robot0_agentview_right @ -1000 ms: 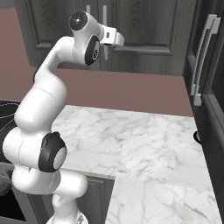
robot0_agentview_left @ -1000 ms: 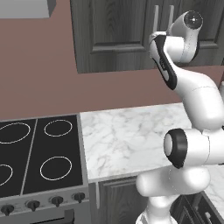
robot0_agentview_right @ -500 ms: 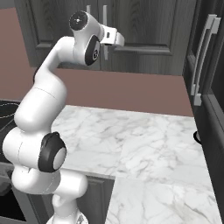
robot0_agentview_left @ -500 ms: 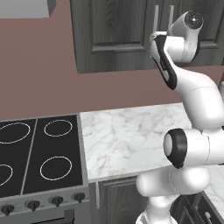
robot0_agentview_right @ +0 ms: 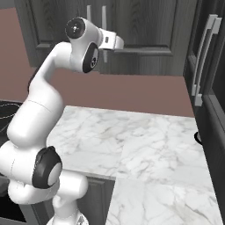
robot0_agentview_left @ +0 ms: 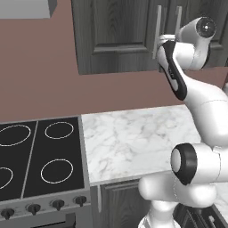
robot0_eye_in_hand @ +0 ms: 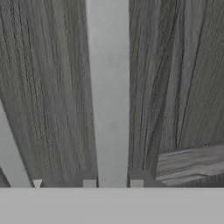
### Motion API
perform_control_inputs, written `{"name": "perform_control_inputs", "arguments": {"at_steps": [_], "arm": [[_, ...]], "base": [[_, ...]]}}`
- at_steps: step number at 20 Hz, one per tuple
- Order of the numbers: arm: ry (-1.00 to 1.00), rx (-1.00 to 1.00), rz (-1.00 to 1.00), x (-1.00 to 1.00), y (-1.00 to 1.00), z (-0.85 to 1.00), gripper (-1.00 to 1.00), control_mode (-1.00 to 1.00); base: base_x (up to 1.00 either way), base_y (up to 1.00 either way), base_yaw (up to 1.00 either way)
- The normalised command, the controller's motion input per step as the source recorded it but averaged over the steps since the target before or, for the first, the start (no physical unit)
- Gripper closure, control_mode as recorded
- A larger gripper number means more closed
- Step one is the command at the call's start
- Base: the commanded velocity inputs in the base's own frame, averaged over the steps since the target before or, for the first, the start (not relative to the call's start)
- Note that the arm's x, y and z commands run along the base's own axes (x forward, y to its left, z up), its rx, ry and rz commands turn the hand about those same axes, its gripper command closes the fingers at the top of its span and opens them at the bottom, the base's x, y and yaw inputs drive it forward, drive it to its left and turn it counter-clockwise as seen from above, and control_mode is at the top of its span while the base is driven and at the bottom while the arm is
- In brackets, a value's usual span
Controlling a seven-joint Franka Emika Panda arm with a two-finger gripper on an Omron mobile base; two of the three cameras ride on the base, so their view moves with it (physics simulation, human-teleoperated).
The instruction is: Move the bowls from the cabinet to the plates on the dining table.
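The cabinet (robot0_agentview_left: 116,35) is a dark grey wood-grain wall unit with the right door slightly open. Two vertical silver bar handles run side by side along the seam. My gripper (robot0_eye_in_hand: 113,181) is shut on one handle (robot0_eye_in_hand: 107,87), the bar running up between the two fingertips (robot0_eye_in_hand: 89,183). From the left base view, the gripper (robot0_agentview_left: 157,41) meets the right bar (robot0_agentview_left: 158,22) about halfway down. The neighbouring handle (robot0_eye_in_hand: 11,157) shows at the lower left of the hand view. The bowls are hidden behind the doors. The plates and the dining table are out of view.
Below the cabinet lies a marble counter (robot0_agentview_left: 133,142) with a black stove (robot0_agentview_left: 40,164) adjoining on the left. A grey hood (robot0_agentview_left: 26,8) hangs at the top left. A tall dark cupboard with long silver handles (robot0_agentview_right: 204,57) stands at the right.
The fingers have closed from wide open onto the cabinet handle. The arm and hand have moved slightly, and the right door has opened slightly.
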Motion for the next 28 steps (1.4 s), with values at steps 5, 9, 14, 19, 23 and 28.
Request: {"name": "perform_control_inputs", "arguments": {"at_steps": [5,9,14,19,23,28], "arm": [[-0.20,0.00,0.06,-0.89,-0.03,0.00,1.00,-1.00],[-0.22,0.00,0.08,-1.00,-0.20,0.10,1.00,-1.00],[-0.22,0.00,0.09,-1.00,-0.35,0.17,1.00,-1.00],[-0.20,0.00,0.08,-0.98,-0.38,0.13,-1.00,-1.00],[-0.14,0.00,0.06,-0.84,-0.19,0.07,-1.00,-1.00],[-0.01,0.00,0.00,-0.33,0.09,0.00,-1.00,-1.00]], "base": [[0.00,0.00,0.00],[0.00,0.00,0.00],[0.00,0.00,0.00],[0.00,0.00,0.00],[0.00,0.00,0.00],[0.00,0.00,0.00]]}}
